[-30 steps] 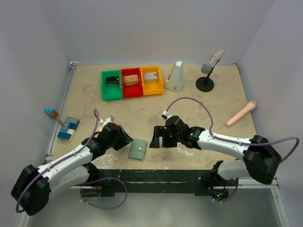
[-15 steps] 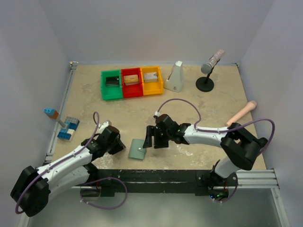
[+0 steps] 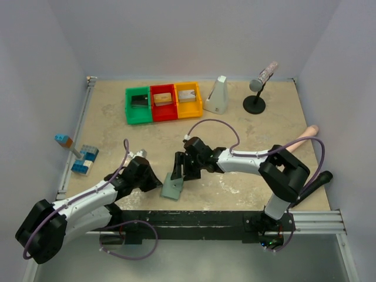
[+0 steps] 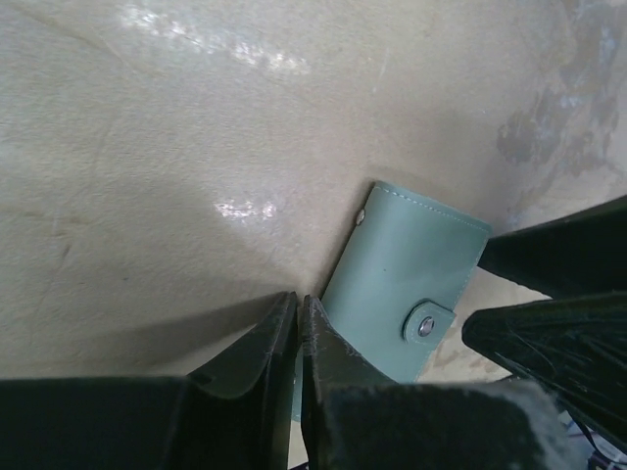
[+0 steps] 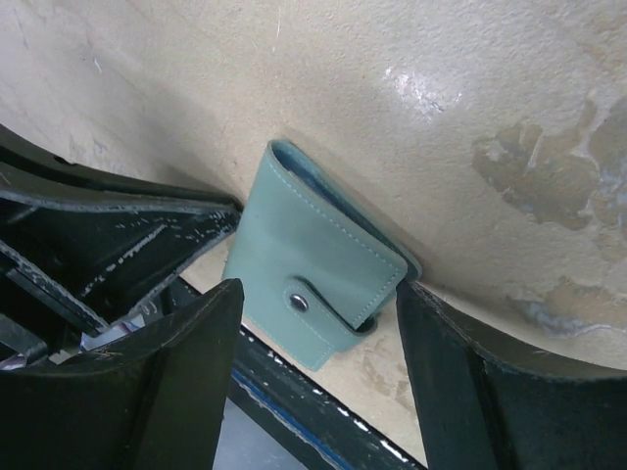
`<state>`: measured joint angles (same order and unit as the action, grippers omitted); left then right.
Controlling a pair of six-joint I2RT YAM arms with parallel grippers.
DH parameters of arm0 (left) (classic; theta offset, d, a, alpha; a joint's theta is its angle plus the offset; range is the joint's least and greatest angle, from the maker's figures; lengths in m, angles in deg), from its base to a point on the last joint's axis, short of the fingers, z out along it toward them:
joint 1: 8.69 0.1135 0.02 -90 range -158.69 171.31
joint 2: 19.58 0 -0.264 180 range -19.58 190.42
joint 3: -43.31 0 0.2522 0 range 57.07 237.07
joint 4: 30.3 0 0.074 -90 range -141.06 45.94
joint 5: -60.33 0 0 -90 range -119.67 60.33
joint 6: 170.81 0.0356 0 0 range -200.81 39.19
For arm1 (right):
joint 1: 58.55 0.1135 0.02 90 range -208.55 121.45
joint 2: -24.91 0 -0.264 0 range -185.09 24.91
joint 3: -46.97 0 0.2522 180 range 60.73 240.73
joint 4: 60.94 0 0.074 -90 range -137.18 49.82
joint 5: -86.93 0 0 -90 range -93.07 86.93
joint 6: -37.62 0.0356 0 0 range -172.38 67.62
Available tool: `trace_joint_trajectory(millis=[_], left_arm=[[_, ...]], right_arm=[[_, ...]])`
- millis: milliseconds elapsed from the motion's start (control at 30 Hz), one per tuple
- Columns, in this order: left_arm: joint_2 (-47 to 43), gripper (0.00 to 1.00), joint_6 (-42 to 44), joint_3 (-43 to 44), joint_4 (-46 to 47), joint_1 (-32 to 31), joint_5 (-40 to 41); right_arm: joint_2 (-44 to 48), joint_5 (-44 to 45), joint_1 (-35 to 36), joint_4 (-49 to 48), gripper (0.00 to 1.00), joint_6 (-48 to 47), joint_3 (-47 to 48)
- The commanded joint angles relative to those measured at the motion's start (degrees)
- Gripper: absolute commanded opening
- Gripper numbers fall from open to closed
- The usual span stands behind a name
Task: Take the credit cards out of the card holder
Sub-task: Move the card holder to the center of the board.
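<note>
tabletop (image 3: 264, 117), low centre: your right gripper (image 5: 318, 294) gapes around the card holder (image 3: 173, 187). left gripper (image 4: 297, 323) is clamped shut beside it.

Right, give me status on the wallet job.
Left jaws shut at edge of small grey-green snap-tab wallet. Right jaws open, straddling it. Wallet snapped shut, tilted. Nothing blocking.

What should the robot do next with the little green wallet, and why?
Probably close the right end effector on the card holder. It stands open on either side of it, the snap tab is still fastened, and the left end effector sits shut at its edge, so a firm hold seems needed before unsnapping.
</note>
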<state>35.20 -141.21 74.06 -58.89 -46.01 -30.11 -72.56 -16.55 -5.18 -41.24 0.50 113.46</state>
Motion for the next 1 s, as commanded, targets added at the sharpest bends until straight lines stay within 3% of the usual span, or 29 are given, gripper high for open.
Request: trace_joint_trajectory(millis=[0, 300, 567, 767, 967], left_arm=[[0.7, 0.11, 2.0, -3.3, 3.4, -0.4, -5.3], [1.4, 0.11, 0.7, -5.2, 9.6, -0.6, -8.1], [-2.8, 0.11, 0.6, -4.8, 4.5, -0.6, -3.1], [-0.3, 0.11, -0.2, -6.0, 7.3, -0.6, -4.5], [1.3, 0.11, -1.3, -7.4, 11.7, -0.6, -6.5]], right_arm=[[-0.4, -1.3, 0.0, 1.4, 0.67, 0.0, 3.6], [-0.3, -2.0, -3.3, 1.1, 0.66, 0.1, 4.1], [8.7, 1.4, -4.8, 3.8, 0.7, -4.8, -2.9], [9.1, -5.0, -3.4, -5.7, 0.64, -1.7, -11.8], [6.5, -6.7, -0.6, -10.6, 0.6, 0.0, -13.3]])
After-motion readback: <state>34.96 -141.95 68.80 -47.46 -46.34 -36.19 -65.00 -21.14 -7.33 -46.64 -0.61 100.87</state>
